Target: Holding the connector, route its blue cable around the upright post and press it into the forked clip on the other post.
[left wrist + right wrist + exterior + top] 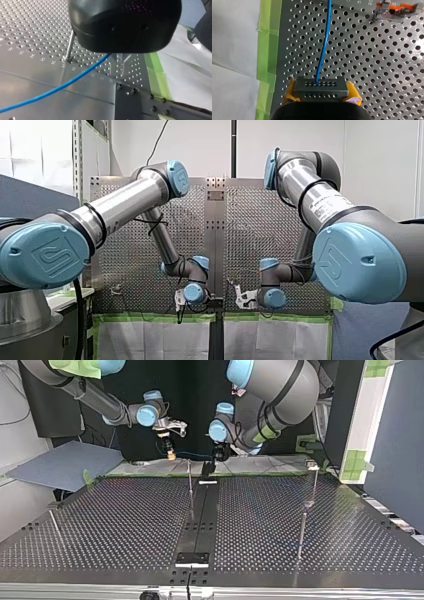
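Blocky connector [321,88] (pinholed face), smooth blue cable [323,45], perforated table [374,62]

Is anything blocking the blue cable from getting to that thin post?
No, nothing visible. The cable runs from the connector in my right gripper toward my left gripper, above the table, with the post close by.
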`<act>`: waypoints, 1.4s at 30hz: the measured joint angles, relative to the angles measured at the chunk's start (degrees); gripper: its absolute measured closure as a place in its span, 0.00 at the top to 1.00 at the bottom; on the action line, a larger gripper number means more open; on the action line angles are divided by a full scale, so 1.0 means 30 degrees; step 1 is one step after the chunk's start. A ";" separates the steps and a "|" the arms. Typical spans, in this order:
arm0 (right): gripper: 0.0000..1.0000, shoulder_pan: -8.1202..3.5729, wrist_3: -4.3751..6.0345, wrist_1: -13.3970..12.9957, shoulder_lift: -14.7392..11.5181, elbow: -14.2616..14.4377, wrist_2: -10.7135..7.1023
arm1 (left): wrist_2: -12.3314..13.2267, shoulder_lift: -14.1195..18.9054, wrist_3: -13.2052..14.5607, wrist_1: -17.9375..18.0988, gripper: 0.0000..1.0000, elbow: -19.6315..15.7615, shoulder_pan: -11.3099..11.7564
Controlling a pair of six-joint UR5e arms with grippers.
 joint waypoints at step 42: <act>0.00 -0.0929 -0.0096 0.0972 -0.1102 -0.0184 0.0039 | -0.0693 0.1548 0.0872 0.1587 0.02 -0.2432 -0.1534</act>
